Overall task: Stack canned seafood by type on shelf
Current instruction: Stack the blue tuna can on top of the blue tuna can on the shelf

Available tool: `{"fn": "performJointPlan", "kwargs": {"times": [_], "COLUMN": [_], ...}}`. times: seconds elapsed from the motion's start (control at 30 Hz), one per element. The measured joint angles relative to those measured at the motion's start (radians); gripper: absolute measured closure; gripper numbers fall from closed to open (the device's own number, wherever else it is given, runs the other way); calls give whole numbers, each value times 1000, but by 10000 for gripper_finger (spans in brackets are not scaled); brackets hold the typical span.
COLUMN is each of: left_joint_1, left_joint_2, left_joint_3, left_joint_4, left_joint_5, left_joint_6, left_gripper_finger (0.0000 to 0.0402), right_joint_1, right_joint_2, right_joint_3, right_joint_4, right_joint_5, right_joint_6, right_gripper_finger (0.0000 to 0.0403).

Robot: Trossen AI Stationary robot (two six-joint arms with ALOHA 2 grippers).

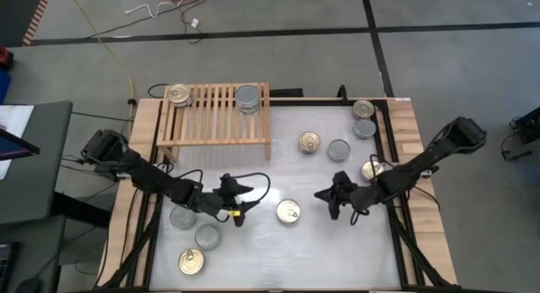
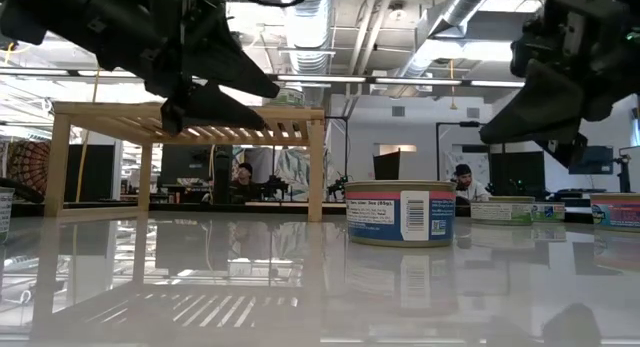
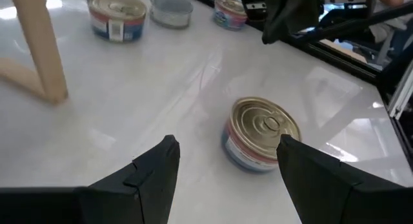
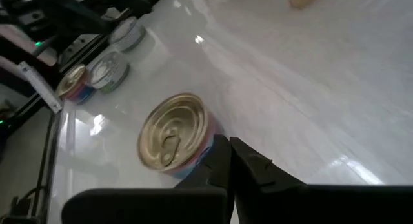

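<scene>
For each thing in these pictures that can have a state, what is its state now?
Left gripper: open, empty, above the table beside the middle can.
Right gripper: shut, empty, on the other side of that can.
Middle can: upright on the table, gold top, not held.
Shelf: standing, holds two cans.
Gold-top can: upright on one shelf end.
Grey-top can: upright on the other end.

A gold-topped round metal tin sits mid white tabletop between the left jaws and right jaws. The light-wood slatted shelf at the far edge carries two tins.
</scene>
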Motion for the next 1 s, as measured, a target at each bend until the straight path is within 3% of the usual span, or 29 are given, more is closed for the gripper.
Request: {"fn": "performJointPlan", "kwargs": {"times": [0.4,0.6,0.87,1.0], "left_joint_1": [9,2,10,21], "left_joint_2": [6,168,245,245], "left_joint_3": [17,173,379,389], "left_joint_4": [6,-6,-363,-394], "left_joint_5": [5,-9,4,-1], "left_joint_6": [-129,-48,-156,-186], "left_gripper_finger": [152,152,152,152], "right_joint_1": [-18,-51,-24,-3], "right_joint_2": [10,11,23,78], "right_joint_3": [0,0,0,0], "right_joint_4": [-16,-29,1,66], "right_joint_5": [-32,-32,-29,-4], "right_joint_6": [-45,-57,31,57], "right_gripper_finger": [325,296,253,228]}}
